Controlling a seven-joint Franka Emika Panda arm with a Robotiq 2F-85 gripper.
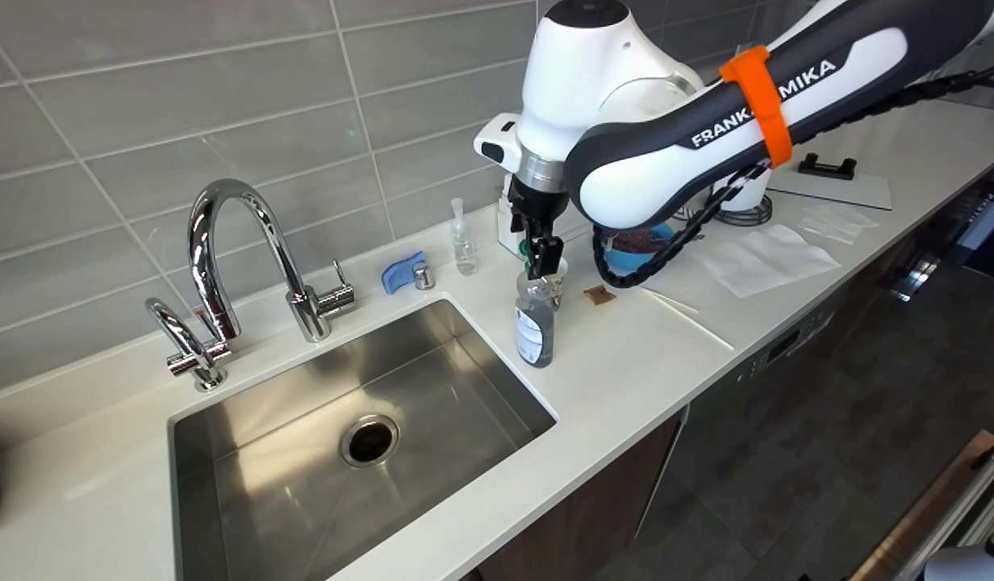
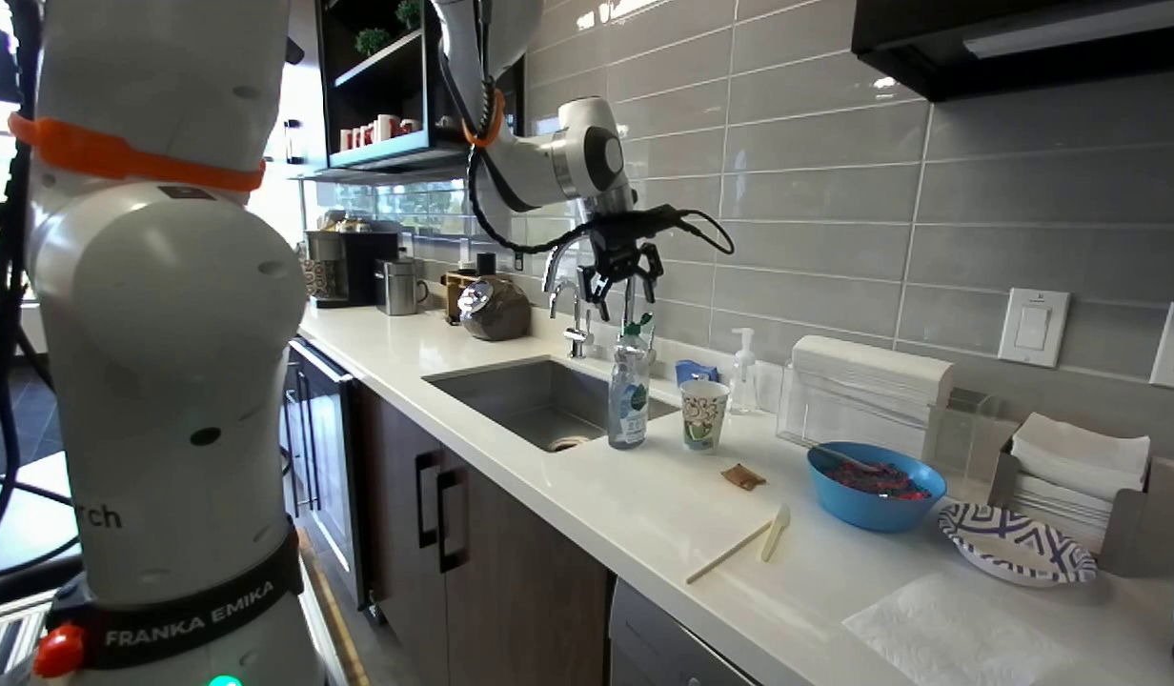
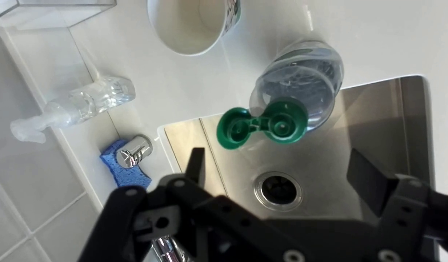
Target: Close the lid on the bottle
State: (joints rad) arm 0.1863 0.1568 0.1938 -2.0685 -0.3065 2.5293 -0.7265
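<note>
The clear bottle [image 1: 535,332] stands upright on the counter beside the sink's edge; it also shows in an exterior view [image 2: 628,400] and the wrist view [image 3: 300,82]. Its green flip-top lid [image 3: 234,128] is hinged open, turned out to the side of the cap base, with its inside facing up. The lid also shows in an exterior view [image 2: 643,322]. My gripper [image 3: 282,171] is open and empty, its fingers wide apart. In an exterior view the gripper [image 2: 626,301] hangs just above the lid. In the wrist view the lid lies ahead of the fingertips, not between them.
The sink [image 1: 344,516] lies beside the bottle, with a chrome faucet [image 1: 247,198] behind. A paper cup [image 2: 704,415] stands close to the bottle. A soap pump [image 2: 743,372], blue sponge [image 1: 400,273], and blue bowl [image 2: 873,510] are also on the counter.
</note>
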